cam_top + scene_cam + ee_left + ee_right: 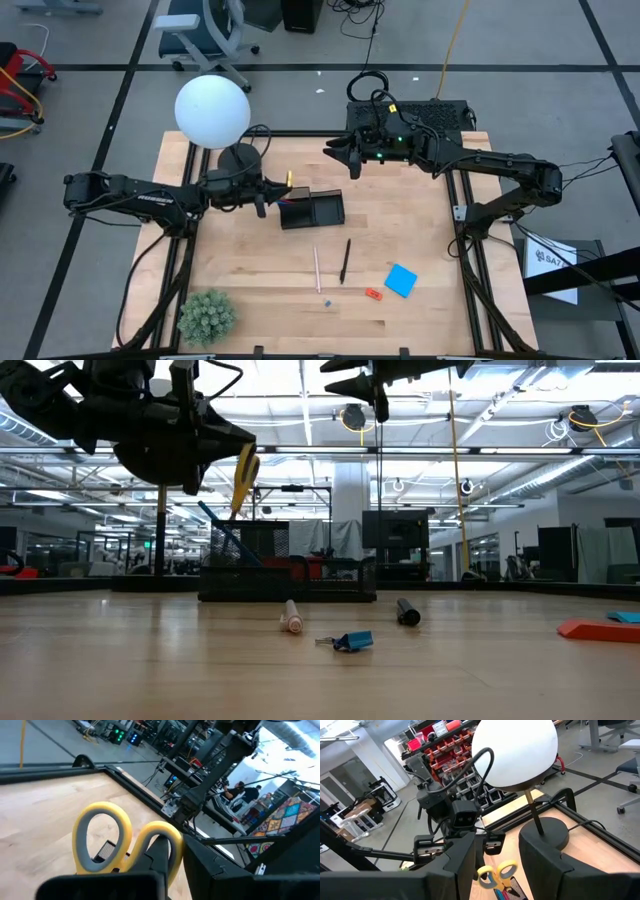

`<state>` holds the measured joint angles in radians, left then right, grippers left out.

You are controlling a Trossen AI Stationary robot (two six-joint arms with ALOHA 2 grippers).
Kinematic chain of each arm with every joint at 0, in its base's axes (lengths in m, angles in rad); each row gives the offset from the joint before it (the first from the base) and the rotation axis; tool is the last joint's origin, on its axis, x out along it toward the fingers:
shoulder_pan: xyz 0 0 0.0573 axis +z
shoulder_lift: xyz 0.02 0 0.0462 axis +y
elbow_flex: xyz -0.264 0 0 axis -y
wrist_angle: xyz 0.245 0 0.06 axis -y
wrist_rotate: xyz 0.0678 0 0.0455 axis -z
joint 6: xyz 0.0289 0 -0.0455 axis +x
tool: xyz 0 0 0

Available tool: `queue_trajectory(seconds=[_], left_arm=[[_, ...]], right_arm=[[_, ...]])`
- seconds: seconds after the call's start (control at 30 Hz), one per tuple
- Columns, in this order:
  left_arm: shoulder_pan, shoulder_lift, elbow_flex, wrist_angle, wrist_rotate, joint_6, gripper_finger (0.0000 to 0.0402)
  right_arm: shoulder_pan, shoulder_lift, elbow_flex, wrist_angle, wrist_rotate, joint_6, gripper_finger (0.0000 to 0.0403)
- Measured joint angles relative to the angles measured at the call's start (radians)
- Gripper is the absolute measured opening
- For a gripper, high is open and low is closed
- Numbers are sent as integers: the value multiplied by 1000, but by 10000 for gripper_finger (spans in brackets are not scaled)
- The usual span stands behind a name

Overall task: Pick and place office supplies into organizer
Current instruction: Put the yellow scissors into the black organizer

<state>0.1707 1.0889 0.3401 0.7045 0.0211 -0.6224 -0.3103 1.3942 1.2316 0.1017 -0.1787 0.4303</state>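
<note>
Right, nearest the table's front edge we see the loose supplies: a red-orange piece (373, 294), a blue note pad (401, 280), a pale pencil (317, 270) and a black pen (345, 260), both lying roughly front-to-back. A small blue bit (327, 301) sits by the pencil's near end; we can't tell what it is.

Further back sits the organizer (312, 210), black, with its long side running left-right. The scissors (288, 180) are what matters: they stand near upright with yellow handles up at the organizer's left end, blades pointing down into it. In the low view the handles (243, 478) poke above the tray. We can't make out the blades, so whether they're fully seated in a compartment is unclear.

The left gripper (266, 192) is right beside the handles and by far the nearer arm. Its wrist view shows the handles (125, 842) just ahead of one finger (159, 857); the contact point is hidden, so we can't tell whether it's clenched or letting go.

The right gripper (343, 156) hangs over the table's back edge, well clear, jaws parted and empty.
</note>
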Motion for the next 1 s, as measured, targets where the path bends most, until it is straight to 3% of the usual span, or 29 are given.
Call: queue_trajectory(seconds=[0.63,1.0], left_arm=[[0,0,0,10,-5,-68,165],[0,-1,9,-72,-30,-158,262]], right_arm=[[0,0,0,0,0,0,144],[0,0,1,0,0,-4,144]])
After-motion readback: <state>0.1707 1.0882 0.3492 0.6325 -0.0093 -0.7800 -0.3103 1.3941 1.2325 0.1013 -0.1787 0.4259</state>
